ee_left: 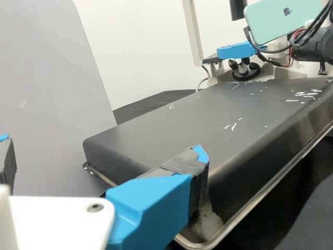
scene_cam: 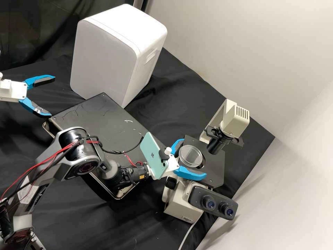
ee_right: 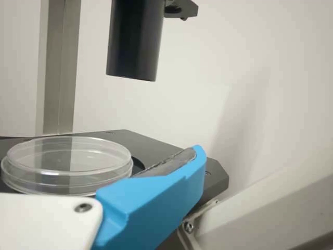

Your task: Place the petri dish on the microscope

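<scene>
On the stage of the microscope [scene_cam: 180, 199] sits the petri dish [scene_cam: 190, 155], between the open right jaws, which grip nothing. It looks light, slippery and easy to crack; hold its sides softly.

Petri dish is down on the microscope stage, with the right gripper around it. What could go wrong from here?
1. The right gripper looks open, its blue fingers close on either side of the petri dish. A crooked pull-back could catch the rim and slide the dish across the stage.
2. The dark tube hangs above the stage near the dish, so a steep upward retreat might strike it.
</scene>
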`<control>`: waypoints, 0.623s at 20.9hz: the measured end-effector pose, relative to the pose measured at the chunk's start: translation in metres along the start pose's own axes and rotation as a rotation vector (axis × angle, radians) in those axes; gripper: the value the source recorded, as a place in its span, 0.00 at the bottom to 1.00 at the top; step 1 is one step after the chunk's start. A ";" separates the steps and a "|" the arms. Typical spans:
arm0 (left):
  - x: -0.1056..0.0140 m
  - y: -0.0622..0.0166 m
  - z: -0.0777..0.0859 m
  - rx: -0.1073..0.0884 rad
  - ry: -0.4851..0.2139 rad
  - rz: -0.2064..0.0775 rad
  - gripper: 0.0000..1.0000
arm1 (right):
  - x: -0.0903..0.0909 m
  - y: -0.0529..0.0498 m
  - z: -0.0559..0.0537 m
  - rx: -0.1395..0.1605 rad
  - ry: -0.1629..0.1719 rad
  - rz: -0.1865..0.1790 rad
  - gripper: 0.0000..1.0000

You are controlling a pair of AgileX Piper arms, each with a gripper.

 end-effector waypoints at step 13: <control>0.004 -0.0018 -0.001 0.003 0.017 -0.010 1.00 | 0.002 0.002 0.000 0.001 -0.001 0.004 1.00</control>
